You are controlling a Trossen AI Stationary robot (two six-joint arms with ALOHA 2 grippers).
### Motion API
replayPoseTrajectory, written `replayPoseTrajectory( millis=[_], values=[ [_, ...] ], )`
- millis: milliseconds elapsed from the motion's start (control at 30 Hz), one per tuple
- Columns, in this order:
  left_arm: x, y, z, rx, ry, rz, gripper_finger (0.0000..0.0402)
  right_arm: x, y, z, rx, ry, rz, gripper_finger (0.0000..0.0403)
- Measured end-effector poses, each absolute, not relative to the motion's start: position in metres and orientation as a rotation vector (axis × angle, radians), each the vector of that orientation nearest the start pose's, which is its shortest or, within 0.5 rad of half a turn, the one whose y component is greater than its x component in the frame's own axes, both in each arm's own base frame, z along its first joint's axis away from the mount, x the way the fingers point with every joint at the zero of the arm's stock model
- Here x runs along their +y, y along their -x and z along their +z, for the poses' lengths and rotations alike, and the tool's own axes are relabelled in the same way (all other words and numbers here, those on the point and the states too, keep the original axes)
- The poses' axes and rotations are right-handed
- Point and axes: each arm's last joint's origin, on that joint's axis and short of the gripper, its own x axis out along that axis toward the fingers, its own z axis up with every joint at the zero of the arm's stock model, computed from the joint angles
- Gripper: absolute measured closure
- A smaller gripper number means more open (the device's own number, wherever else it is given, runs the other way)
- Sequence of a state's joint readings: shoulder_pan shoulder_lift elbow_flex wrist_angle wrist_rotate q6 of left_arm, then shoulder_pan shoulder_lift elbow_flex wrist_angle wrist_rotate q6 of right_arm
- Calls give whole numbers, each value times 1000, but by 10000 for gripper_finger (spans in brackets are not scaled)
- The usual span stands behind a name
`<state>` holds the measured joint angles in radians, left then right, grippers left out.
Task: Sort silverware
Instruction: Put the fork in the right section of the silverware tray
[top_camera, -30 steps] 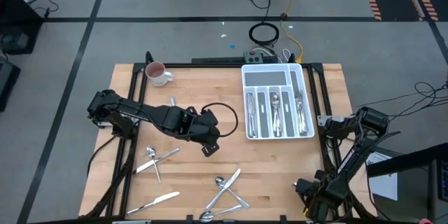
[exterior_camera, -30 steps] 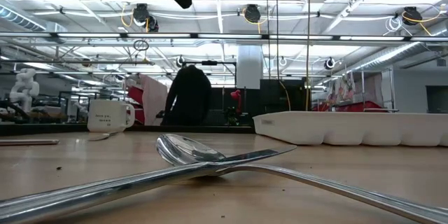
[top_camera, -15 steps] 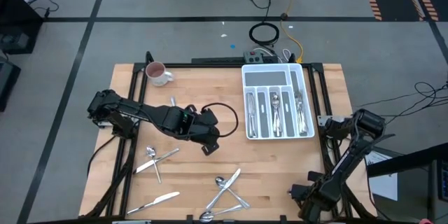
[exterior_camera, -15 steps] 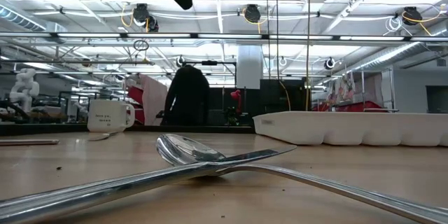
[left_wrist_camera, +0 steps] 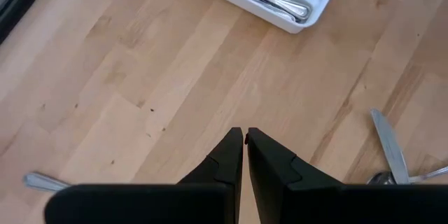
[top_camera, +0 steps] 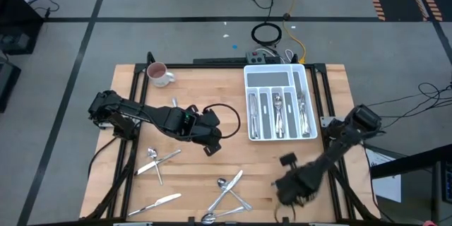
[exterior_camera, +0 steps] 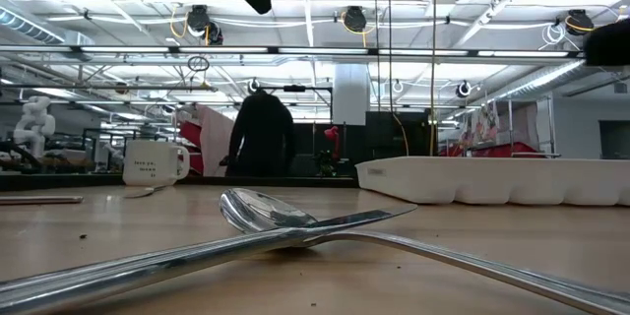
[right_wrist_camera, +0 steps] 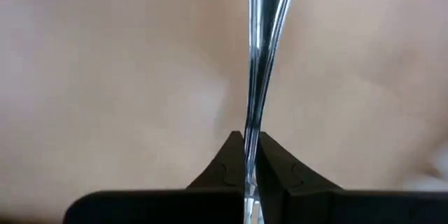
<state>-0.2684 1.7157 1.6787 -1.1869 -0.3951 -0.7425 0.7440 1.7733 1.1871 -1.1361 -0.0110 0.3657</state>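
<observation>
Loose silverware lies flat on the wooden table: a knife and spoon [top_camera: 157, 159] at the left, a knife [top_camera: 159, 202] at the near left, and a crossed cluster [top_camera: 229, 194] at the near middle, whose spoon [exterior_camera: 264, 211] fills the low view. More silverware lies in the white tray [top_camera: 248, 78] at the far right. My left gripper [top_camera: 210, 149] [left_wrist_camera: 245, 134] hovers shut and empty over the table's middle. My right gripper [top_camera: 291, 182] [right_wrist_camera: 250, 140], over the near right, is shut on a slim silver piece [right_wrist_camera: 260, 49]. Which kind of piece it is cannot be told. My right gripper pinches the slim silver piece [right_wrist_camera: 253, 122] between its two fingers, which point down from above. The piece shows edge-on and runs on past the fingertips in line with them. Which end is held, and whether the far end touches the table, does not show.
A white-and-pink mug [top_camera: 159, 75] stands at the far left corner. Bare wood lies between the tray and the near cluster. A black frame [top_camera: 134, 92] runs along the table's sides. Cables and a box [top_camera: 263, 58] sit behind the far edge.
My right gripper has swung over the near right of the table top toward the left and the far side, rising a little, fastest in the last half second. My left gripper has kept still.
</observation>
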Motion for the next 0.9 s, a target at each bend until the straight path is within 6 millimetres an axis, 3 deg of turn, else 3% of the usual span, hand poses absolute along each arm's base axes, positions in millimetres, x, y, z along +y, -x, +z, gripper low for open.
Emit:
replayPoseTrajectory(
  millis=[267,367,500,733,900],
  values=[
    [-78,-328,327,1009,231,553,369,128,-225,195,2001,926,634,403],
    [-78,-328,327,1003,224,561,369,109,-231,200,1974,1080,773,403],
    [-79,-328,328,1000,220,565,369,85,-233,213,1926,1119,905,403],
    [-82,-327,328,996,223,561,369,45,-223,246,1831,1064,782,403],
    [-81,-328,328,992,224,564,369,23,-197,248,1839,994,728,403]
  ],
)
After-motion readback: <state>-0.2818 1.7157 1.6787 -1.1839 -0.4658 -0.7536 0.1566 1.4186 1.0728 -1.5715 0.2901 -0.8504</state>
